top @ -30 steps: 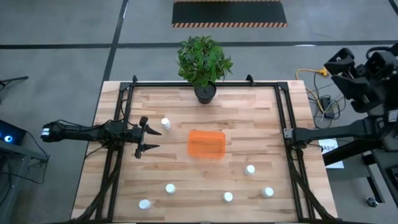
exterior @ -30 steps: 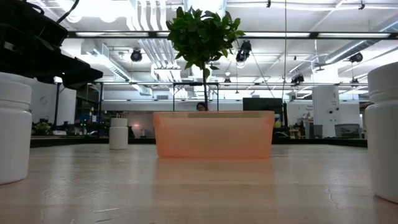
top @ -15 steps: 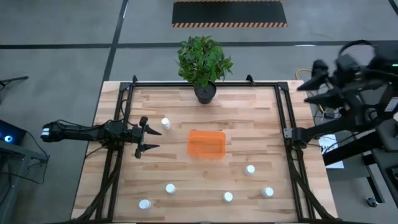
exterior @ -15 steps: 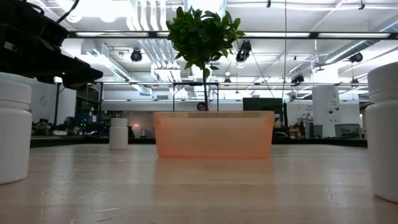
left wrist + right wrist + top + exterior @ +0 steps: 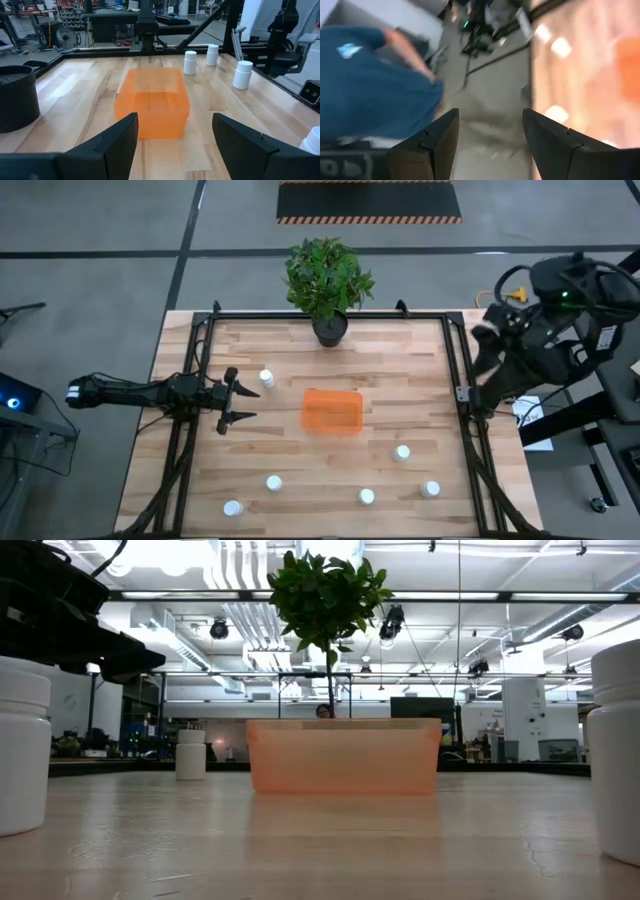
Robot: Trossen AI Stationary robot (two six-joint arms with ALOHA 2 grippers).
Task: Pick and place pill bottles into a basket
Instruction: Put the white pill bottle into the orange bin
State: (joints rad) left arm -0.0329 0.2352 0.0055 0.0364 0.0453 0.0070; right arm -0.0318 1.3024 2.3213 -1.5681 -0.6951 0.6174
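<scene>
Orange basket [image 5: 332, 411] mid-table, nothing visible inside. Six pill bottles [image 5: 266, 379] standing on the wood [image 5: 400, 360]: one just beyond the left pincer [image 5: 236, 402], toward the plant pot [image 5: 330, 328]; five nearer the front edge. Left pincer low over the table's left side, fingers apart, holding nothing. Right pincer [image 5: 490, 137] off the right edge, fingers apart and bare, a person's blue sleeve [image 5: 365, 85] beyond.

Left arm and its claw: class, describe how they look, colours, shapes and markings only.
The left arm is a slim, dark, tube-like limb with a white band at its outer end. Its left claw has two black, flat, wedge-shaped fingers with angular edges.
</scene>
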